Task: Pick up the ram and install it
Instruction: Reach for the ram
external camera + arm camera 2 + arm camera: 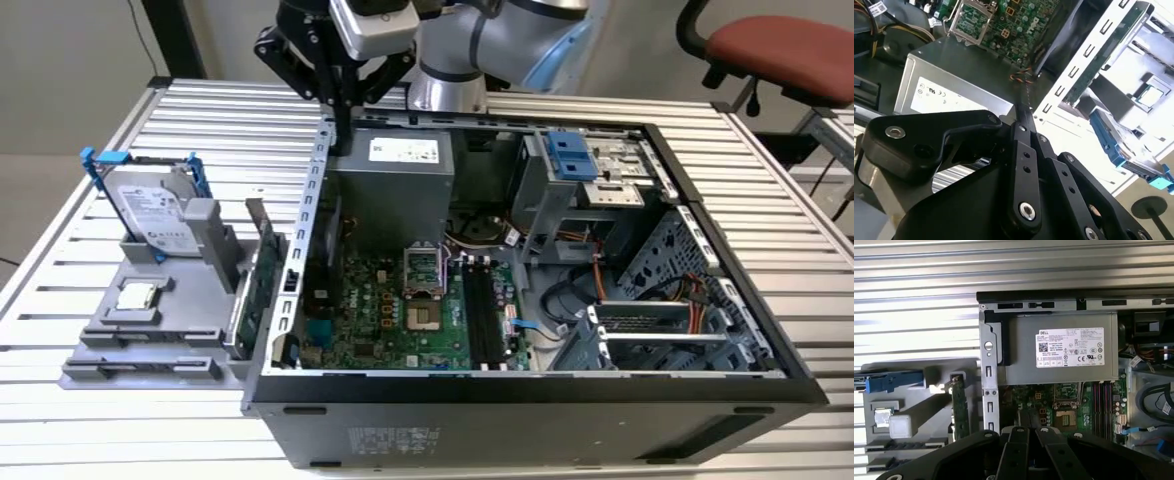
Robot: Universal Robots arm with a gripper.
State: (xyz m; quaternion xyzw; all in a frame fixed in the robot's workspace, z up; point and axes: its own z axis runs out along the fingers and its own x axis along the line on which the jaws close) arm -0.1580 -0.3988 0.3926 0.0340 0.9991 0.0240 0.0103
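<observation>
**A:** One arm point(461, 40), entering at the top centre of the exterior view. Pose?

**B:** Wrist turned down. The black gripper point(342, 135) hangs near vertical over the far left corner of the open computer case point(534, 400), close beside the grey power supply point(400, 160). Tips sit about level with the case wall's rim. Touching it or not, cannot tell.

**A:** Pincer?

**B:** Pressed together. Fingers point(1024, 150) converge to a single point in the second wrist view, and the same in the first wrist view point(1014, 445). Nothing seen pinched between them.

**A:** Ram?

**B:** The ram point(267, 250) is left of centre in the exterior view. A green expansion card stands on its long edge at the right side of the grey holder point(147, 350), just beside the case's outer wall. It is lower in the frame than the gripper and apart from it.

**A:** Board?

**B:** Green motherboard point(387, 320) lies flat in the case, lower middle of frame. Black slots point(478, 315) run side by side along its right part.

**A:** Other items?

**B:** Silver hard drive point(154, 215) in a blue frame, upright at the holder's far end, upper left. Holder and case both rest on a slatted metal table point(801, 260).
</observation>
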